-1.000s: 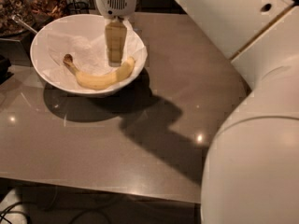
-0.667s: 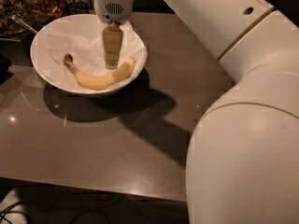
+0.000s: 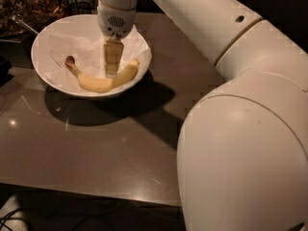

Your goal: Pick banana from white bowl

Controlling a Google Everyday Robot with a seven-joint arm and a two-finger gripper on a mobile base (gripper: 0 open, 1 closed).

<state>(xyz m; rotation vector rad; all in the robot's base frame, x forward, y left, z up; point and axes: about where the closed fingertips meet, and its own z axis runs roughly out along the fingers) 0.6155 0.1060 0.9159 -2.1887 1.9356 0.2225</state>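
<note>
— Where's the gripper (image 3: 111, 71)?
— Pointing straight down into the bowl (image 3: 36, 46), its tip at the banana (image 3: 102, 83), just right of the middle.
— Apart or together?
— Cannot tell from this side.
— And the banana?
— Lying on the paper (image 3: 85, 46) in the bowl's near half, brown stem at the left. The bowl sits on the table (image 3: 96, 148), and the arm (image 3: 216, 32) reaches in from the right.
</note>
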